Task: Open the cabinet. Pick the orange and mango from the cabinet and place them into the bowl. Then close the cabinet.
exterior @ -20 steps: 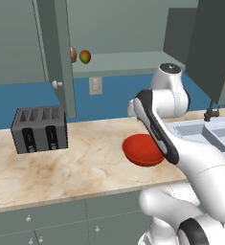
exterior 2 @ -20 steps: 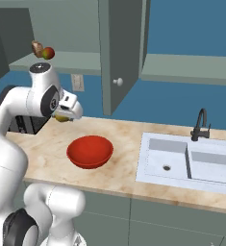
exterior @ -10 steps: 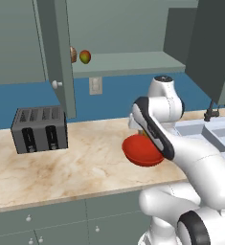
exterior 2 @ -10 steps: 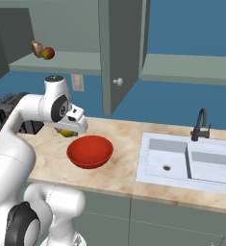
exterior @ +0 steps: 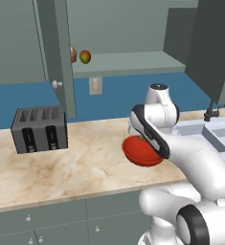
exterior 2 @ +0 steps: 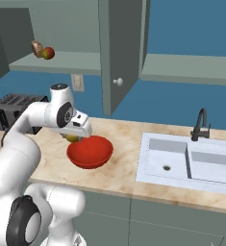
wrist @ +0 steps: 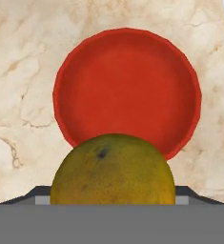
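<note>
Orange (wrist: 112,169) gripped in my hand (exterior 2: 74,138), hovering by the far-left rim of the bowl (wrist: 127,90). Should centre over bowl, drop low, release gently. Mango (exterior: 85,57) on cabinet (exterior: 51,52) shelf.

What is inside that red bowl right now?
Nothing visible: the red bowl looks empty. The orange, held in the gripper above it, hides part of its far rim.

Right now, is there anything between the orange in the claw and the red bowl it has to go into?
Nothing visible. In the hand view the orange sits in the claw, with the bowl empty beneath it. The right base view shows the orange by the bowl's far-left rim, with no object between them.
</note>
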